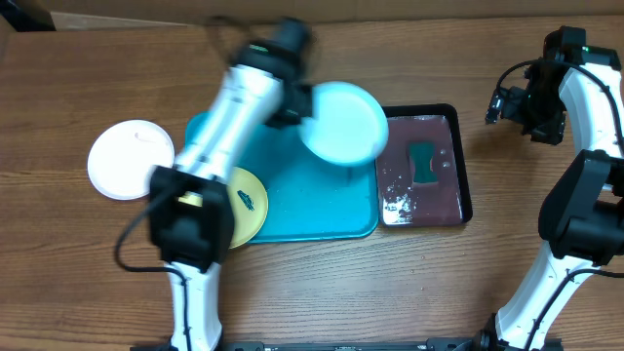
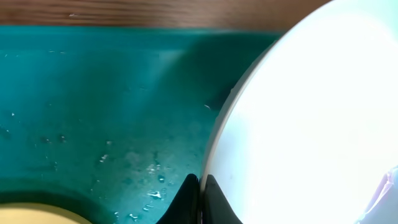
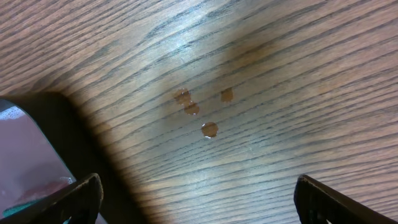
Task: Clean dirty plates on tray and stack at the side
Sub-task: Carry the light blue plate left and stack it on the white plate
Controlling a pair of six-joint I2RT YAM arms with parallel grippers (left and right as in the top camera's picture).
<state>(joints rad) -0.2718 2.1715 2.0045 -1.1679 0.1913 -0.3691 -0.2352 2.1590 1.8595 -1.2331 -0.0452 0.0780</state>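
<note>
— Pale blue plate (image 1: 343,122) is pinched at its rim by the left gripper (image 2: 199,200), with the jaws clenched on the edge. Where is it held?
— In the air, over the back right corner of the turquoise tray (image 1: 312,205) and partly over the black tray (image 1: 466,190), where a sponge (image 1: 424,161) lies in dark liquid.
— And the right gripper (image 3: 198,196)?
— It is spread wide with nothing in it, over the table (image 3: 249,62) beside the black tray.
— How is this step best done?
— A rim grip on wet plastic is judged slippery, so the plate should be carried level and slowly. The sponge could be fetched by the free arm. The white plate (image 1: 130,159) lies on the table left of the tray, so the stack is probably meant there. The smeared yellow-green plate (image 1: 249,202) is not yet cleaned.
</note>
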